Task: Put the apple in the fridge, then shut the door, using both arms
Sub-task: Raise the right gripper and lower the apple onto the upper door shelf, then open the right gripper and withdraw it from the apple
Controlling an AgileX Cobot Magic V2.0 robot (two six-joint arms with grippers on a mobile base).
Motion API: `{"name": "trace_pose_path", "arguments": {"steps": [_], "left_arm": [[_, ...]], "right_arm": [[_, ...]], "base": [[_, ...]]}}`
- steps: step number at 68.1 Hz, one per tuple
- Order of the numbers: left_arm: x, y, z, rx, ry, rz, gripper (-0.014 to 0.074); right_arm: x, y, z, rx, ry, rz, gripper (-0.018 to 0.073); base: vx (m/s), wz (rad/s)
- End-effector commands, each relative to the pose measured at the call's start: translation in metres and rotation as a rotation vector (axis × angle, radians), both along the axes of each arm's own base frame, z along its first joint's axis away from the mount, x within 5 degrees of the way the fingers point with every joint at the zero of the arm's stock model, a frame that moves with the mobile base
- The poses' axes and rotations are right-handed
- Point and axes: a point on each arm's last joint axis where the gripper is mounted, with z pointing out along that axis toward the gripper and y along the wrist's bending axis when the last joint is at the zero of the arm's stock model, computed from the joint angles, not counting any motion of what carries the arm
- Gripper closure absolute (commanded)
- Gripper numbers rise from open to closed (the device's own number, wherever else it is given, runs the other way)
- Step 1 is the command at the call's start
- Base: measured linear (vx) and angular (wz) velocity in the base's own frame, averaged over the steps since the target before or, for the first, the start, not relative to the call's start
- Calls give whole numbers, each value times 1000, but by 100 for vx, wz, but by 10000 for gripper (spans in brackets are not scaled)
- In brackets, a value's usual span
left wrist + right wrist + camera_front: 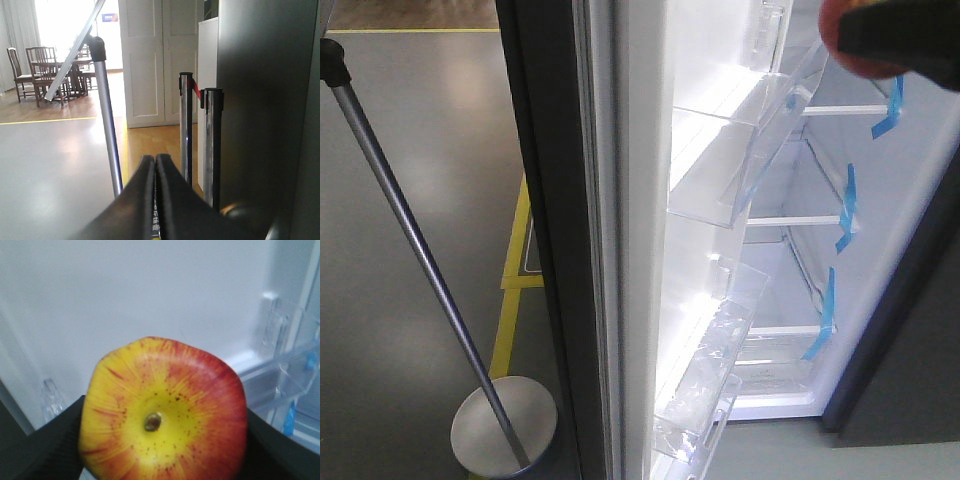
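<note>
- Right gripper (165,452) is clamped on the apple (162,410). Its black fingers (45,445) press the left and right flanks, and the yellow end with its brown dot stares straight into the wrist camera.
- How it will handle, by my read: light, firm, smooth-skinned and round. That means it is a touch slippery and apt to roll once set down (and a hard squeeze would bruise it). Holding it across the widest part, as here, looks like the right grip.
- In the front view the apple peeks in at the top right, held high at the mouth of the open fridge (910,230). It is level with the upper shelves and rests on nothing; whether it has crossed the threshold, I cannot tell.
- Inside the fridge, white shelves (790,221) step down the bright cavity, with blue tape strips (845,205) at their right ends.
- The door (545,200) stands wide open on the left, clear bins (720,170) lining its white inner side.
- Left gripper (155,200) has its fingers pressed together on nothing, just beside a dark panel (265,100) on its right. That is likely the door's outer face, a handy spot for the closing push.
- Far left, a slanted silver pole (410,250) stands well apart.
</note>
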Motion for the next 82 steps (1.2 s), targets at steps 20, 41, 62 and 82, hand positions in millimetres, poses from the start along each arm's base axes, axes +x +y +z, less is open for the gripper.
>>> {"name": "trace_pose_path", "arguments": {"steps": [20, 41, 62, 82], "left_arm": [[-3, 0, 13, -16, -106, -2, 603], [-3, 0, 13, -16, -106, -2, 603], [-3, 0, 13, -16, -106, -2, 603], [-3, 0, 13, -16, -106, -2, 603]], "right_arm": [[50, 6, 23, 139, -114, 46, 382], [98, 10, -6, 179, -68, 76, 361], [114, 12, -24, 152, -6, 93, 123], [112, 10, -25, 115, 2, 79, -110]], "base": [[0, 0], [0, 0], [0, 0], [0, 0]]}}
